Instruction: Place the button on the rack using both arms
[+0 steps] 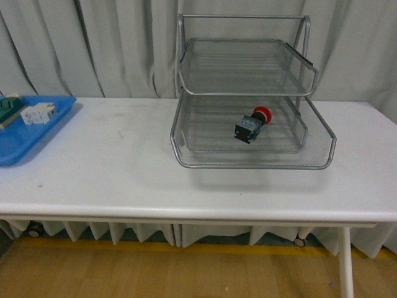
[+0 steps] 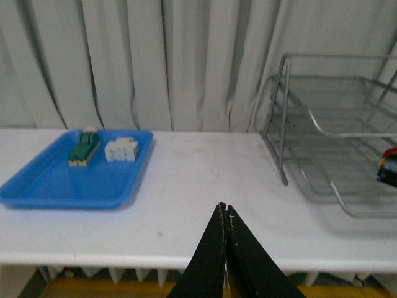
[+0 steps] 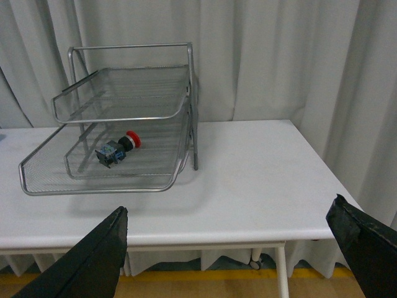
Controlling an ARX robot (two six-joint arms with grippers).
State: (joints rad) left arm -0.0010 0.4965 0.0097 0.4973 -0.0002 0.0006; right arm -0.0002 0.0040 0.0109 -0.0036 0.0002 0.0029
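The button, red cap on a black and silver body, lies on its side on the lower tier of the silver wire rack. It also shows in the right wrist view, and partly at the edge of the left wrist view. Neither arm shows in the front view. My left gripper is shut and empty, held back over the table's front edge, well left of the rack. My right gripper is wide open and empty, back from the table's front edge, to the right of the rack.
A flat blue tray at the table's left end holds a white block and a green-and-cream block. Grey curtains hang behind the white table. The tray also shows in the left wrist view.
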